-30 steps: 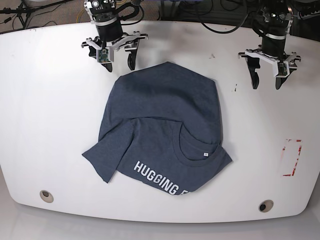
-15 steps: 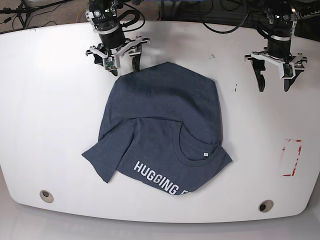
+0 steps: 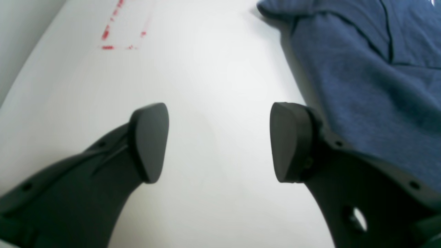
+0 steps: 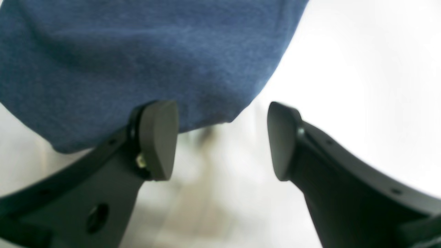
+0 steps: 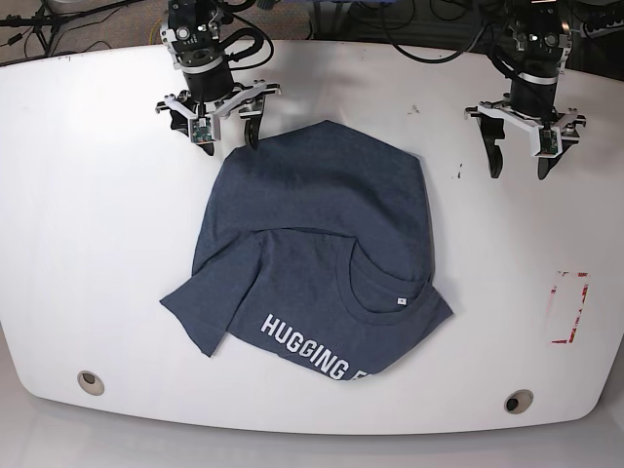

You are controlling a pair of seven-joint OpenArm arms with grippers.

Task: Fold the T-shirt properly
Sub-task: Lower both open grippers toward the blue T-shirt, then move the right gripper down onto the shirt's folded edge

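The dark navy T-shirt (image 5: 322, 253) lies partly folded in the middle of the white table (image 5: 88, 244), with its collar, white tag and "HUGGING F" lettering towards the front edge. My right gripper (image 5: 220, 135) hovers open at the shirt's far left edge. In the right wrist view the shirt's hem (image 4: 137, 58) lies just beyond the right gripper (image 4: 222, 139), and nothing sits between its fingers. My left gripper (image 5: 519, 168) stands open over bare table at the far right, apart from the shirt. The left wrist view shows the left gripper (image 3: 218, 141) empty, with the shirt (image 3: 372, 86) to its right.
Red tape marks (image 5: 570, 307) sit near the table's right edge, also seen as red marks (image 3: 117, 38) in the left wrist view. Two round holes (image 5: 90, 381) (image 5: 518, 401) lie near the front edge. Cables run behind the table's far edge.
The right gripper has twisted and shifted slightly left at the shirt's far edge. The left gripper has drifted a little sideways and back. The shirt has not moved.
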